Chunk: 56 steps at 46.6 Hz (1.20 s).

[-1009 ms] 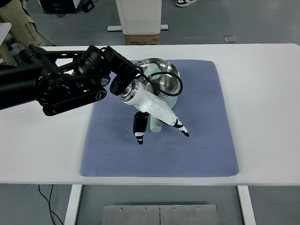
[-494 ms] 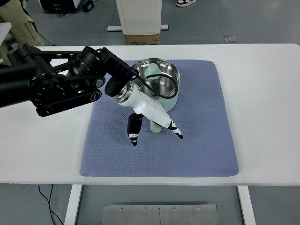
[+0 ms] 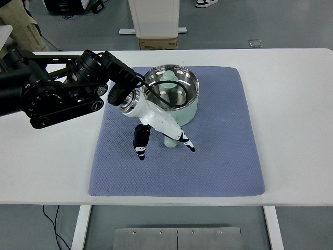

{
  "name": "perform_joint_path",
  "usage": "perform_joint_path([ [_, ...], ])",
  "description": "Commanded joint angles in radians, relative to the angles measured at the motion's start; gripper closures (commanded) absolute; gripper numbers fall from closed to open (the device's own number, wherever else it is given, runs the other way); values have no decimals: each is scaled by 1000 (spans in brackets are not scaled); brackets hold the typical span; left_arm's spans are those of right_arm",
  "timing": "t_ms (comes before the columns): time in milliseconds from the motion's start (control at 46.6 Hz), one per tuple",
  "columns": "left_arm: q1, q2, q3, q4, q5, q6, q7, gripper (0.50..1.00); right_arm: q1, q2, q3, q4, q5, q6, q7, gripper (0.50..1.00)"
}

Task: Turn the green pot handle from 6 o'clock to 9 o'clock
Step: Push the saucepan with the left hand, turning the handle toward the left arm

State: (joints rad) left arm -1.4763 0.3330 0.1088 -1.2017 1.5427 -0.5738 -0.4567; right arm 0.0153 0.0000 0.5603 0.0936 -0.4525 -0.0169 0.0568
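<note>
The pale green pot (image 3: pixel 188 112) with a shiny steel inside stands on the far middle of the blue-grey mat (image 3: pixel 223 151). Its pale green handle (image 3: pixel 170 140) points toward me, roughly at 6 o'clock. My left hand (image 3: pixel 165 151), white with black fingertips, reaches in from the left over the pot's near side. It is open, with the thumb (image 3: pixel 139 148) to the left of the handle and the other fingers (image 3: pixel 186 144) to its right, straddling the handle without closing on it. The hand's body hides the handle's root.
The mat lies on a white table (image 3: pixel 296 120). My bulky black left arm (image 3: pixel 57 99) covers the table's far left. Beyond the far edge stand a cardboard box (image 3: pixel 157 44) and a white post base; a person's trouser leg (image 3: pixel 15 26) shows at top left.
My left hand and arm have slid steadily leftward and slightly away from me, uncovering more of the pot's rim. The handle still points toward me.
</note>
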Motion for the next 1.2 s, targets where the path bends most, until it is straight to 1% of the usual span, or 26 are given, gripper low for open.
perform_joint_path([
  [0, -6, 1, 8, -1, -1, 0, 0, 500, 0, 0, 1, 0, 0, 0, 0, 500],
  [429, -13, 8, 20, 1, -1, 2, -2, 500, 0, 0, 1, 0, 0, 0, 0, 500],
  [579, -19, 23, 32, -1, -1, 2, -19, 500, 0, 0, 1, 0, 0, 0, 0, 500],
  [751, -29, 31, 40, -1, -1, 2, -20, 500, 0, 0, 1, 0, 0, 0, 0, 500],
  [1180, -65, 80, 78, -45, -1, 2, -37, 500, 0, 0, 1, 0, 0, 0, 0, 500],
])
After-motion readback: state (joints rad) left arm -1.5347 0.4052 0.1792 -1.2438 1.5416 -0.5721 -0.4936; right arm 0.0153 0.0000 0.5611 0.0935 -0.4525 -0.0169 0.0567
